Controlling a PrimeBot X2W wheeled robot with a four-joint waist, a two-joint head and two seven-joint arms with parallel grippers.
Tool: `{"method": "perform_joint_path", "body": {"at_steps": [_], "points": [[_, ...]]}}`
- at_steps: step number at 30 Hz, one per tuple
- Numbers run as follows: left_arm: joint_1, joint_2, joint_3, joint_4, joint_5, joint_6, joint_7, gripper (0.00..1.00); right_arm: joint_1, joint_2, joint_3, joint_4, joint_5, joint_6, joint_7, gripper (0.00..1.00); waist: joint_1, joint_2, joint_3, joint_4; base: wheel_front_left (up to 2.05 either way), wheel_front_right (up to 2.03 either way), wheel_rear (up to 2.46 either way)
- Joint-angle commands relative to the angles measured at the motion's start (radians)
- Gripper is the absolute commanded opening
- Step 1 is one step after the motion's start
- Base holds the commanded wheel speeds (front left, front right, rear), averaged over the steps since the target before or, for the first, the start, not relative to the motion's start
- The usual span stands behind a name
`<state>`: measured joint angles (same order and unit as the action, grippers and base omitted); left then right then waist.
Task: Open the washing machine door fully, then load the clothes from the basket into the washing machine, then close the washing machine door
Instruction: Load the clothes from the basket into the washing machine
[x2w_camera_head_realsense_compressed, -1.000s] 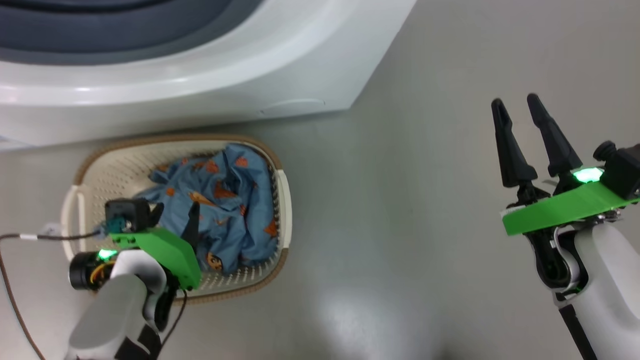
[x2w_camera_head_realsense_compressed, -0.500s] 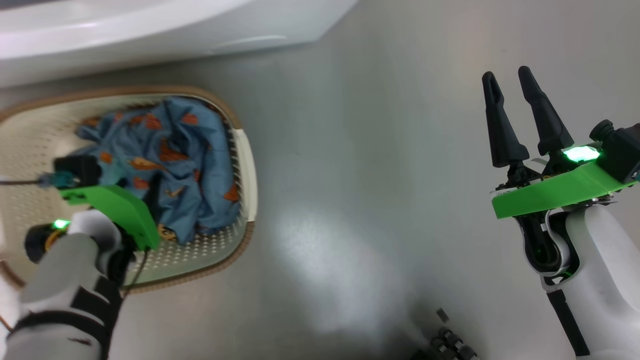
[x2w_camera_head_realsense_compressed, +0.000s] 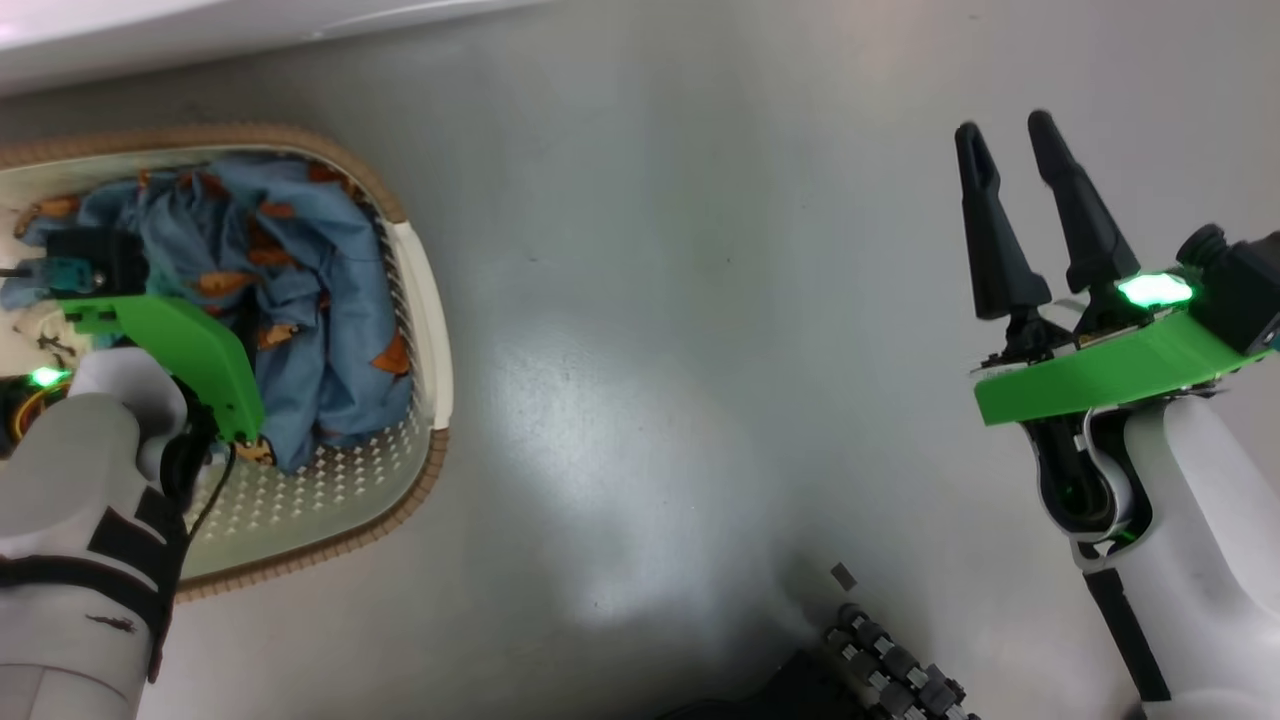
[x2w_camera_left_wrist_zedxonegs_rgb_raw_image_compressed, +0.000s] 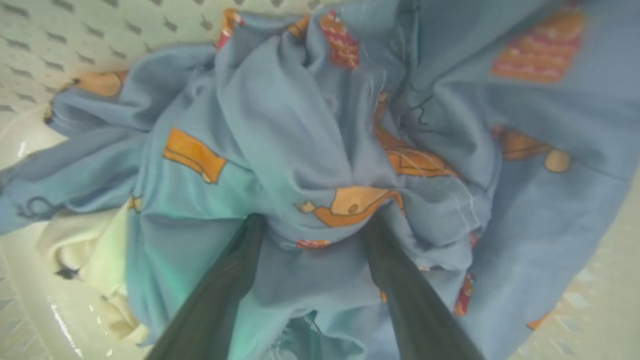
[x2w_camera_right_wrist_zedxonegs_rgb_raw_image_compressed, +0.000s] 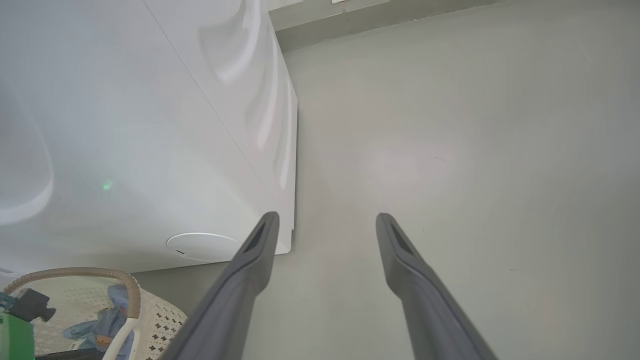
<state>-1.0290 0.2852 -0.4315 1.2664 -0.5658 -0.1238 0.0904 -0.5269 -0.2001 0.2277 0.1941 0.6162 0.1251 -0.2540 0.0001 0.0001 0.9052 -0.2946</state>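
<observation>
Left end effector (x2w_camera_left_wrist_zedxonegs_rgb_raw_image_compressed: 315, 220) down inside the basket (x2w_camera_head_realsense_compressed: 425, 300), dark fingers (x2w_camera_left_wrist_zedxonegs_rgb_raw_image_compressed: 220, 300) spread wide and pressed into the clothes (x2w_camera_left_wrist_zedxonegs_rgb_raw_image_compressed: 300, 125). Bulging fold of light blue fabric with an orange figure between the two fingers, touched on both sides but not pinched. Small cream piece with black marks (x2w_camera_left_wrist_zedxonegs_rgb_raw_image_compressed: 85, 245) tucked beneath the blue heap at the left of the wrist view, on the smooth basket bottom.

Right end effector (x2w_camera_head_realsense_compressed: 1003, 125) well apart at the right of the scene, poised over bare grey floor (x2w_camera_head_realsense_compressed: 650, 300). Fingers likewise parted, nothing between them, nothing touched.

Basket on the floor at the left, brown woven-look rim and one white handle on its right side, clothes heaped inside. Washing machine (x2w_camera_right_wrist_zedxonegs_rgb_raw_image_compressed: 150, 125) just beyond it on the far side, white flank and round service cap (x2w_camera_right_wrist_zedxonegs_rgb_raw_image_compressed: 202, 246) close to the basket rim in the right wrist view.
</observation>
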Motion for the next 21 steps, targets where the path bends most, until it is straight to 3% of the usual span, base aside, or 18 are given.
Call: {"method": "perform_joint_path", "body": {"at_steps": [1,3,4,21], "points": [[0.010,0.025,0.002,0.000,0.014,0.002,0.004,0.56,0.029,-0.009,0.019,-0.020,-0.003,0.006,-0.008,1.00,-0.0001,-0.0001,0.005,-0.004,0.00,0.00,0.00],[0.007,0.027,-0.004,0.001,0.017,0.000,-0.018,0.05,0.027,-0.008,0.018,-0.019,-0.004,0.006,-0.008,1.00,-0.0001,-0.0001,0.006,-0.003,0.00,0.00,0.00],[0.007,0.025,-0.007,0.002,0.017,0.000,-0.025,0.00,0.027,-0.007,0.016,-0.018,-0.004,0.006,-0.008,1.00,-0.0001,-0.0001,0.005,-0.001,0.00,0.00,0.00],[0.154,-0.011,-0.022,-0.014,-0.056,-0.007,-0.133,0.00,0.026,0.000,0.042,0.017,0.003,0.006,-0.008,1.00,-0.0001,-0.0001,-0.163,0.031,0.00,0.00,0.00]]}}
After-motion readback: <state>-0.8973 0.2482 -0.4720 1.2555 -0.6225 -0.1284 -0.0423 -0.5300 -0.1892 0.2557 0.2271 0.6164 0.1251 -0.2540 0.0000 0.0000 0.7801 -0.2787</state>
